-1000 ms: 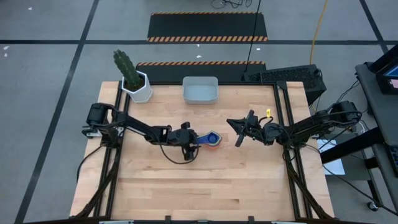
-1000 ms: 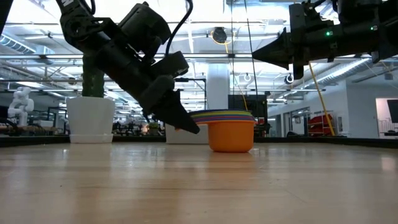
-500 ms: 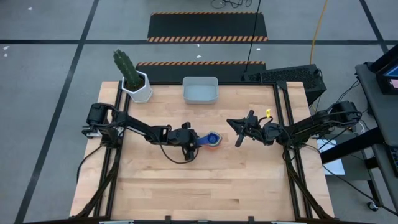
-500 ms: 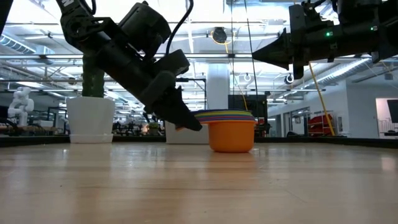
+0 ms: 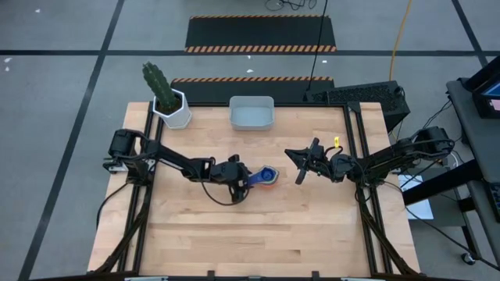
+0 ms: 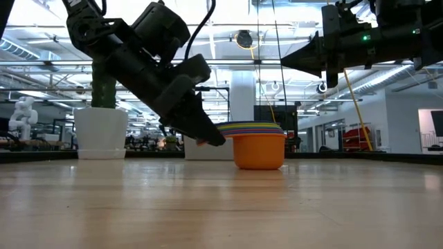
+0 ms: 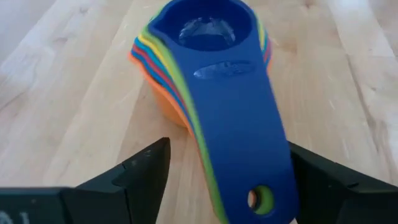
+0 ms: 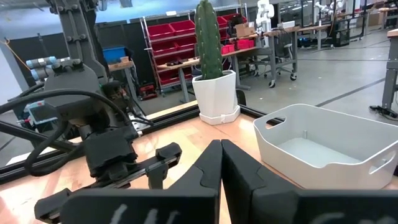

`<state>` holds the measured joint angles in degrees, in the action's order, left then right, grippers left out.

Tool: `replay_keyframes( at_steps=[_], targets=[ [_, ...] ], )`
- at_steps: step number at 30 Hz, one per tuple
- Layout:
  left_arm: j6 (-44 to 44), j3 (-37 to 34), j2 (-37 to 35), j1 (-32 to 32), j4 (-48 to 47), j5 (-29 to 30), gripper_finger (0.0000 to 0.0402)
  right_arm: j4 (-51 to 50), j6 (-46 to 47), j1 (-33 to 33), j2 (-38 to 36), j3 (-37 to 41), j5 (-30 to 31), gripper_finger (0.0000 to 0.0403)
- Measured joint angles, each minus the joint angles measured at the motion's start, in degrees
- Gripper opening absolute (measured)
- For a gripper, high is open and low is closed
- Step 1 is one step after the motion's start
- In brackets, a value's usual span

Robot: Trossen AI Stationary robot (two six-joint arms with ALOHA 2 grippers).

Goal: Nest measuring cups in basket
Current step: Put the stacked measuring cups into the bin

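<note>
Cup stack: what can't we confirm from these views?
- Cup count: in the left wrist view the dark blue cup covers the stack; only coloured rims show.
- Handle contact: the left gripper straddles the handles; whether its fingertips touch them is unclear.
- Stack detail in the high view: too small.
- Basket interior, low view: hidden behind the left arm.

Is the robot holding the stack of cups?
No. The left end effector is open around the measuring cups' handles; the right end effector holds nothing.
</note>
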<state>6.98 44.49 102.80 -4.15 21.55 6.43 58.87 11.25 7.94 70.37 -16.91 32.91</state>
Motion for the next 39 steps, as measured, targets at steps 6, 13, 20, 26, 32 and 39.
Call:
replay_keyframes(
  at_steps=[6, 13, 20, 26, 32, 39],
  targets=[
    [0.5, 0.0, 0.0, 0.6, -1.4, 0.4, 0.0229, 0.9, 0.0, 0.0, 0.0, 0.0, 0.0, 0.0],
    [0.2, 0.0, 0.0, 0.9, -2.7, 0.7, 0.0179, 1.1, 0.0, 0.0, 0.0, 0.0, 0.0, 0.0],
    [-1.1, 0.0, 0.0, 0.9, -2.8, 1.4, 0.0185, 1.2, 0.0, 0.0, 0.0, 0.0, 0.0, 0.0],
    [-2.2, 0.0, 0.0, 0.6, -2.2, 1.8, 0.0208, 1.3, 0.1, 0.0, 0.0, 0.0, 0.0, 0.0],
    [-2.3, -0.1, 1.3, 1.2, -4.3, 2.6, 0.0191, 2.2, 0.2, 0.0, 0.0, 0.0, 0.0, 0.0],
    [-3.2, 0.0, 1.4, 1.2, -2.3, 2.8, 0.0161, 3.0, 0.2, 0.0, 0.0, 0.0, -0.2, 0.0]
  ],
)
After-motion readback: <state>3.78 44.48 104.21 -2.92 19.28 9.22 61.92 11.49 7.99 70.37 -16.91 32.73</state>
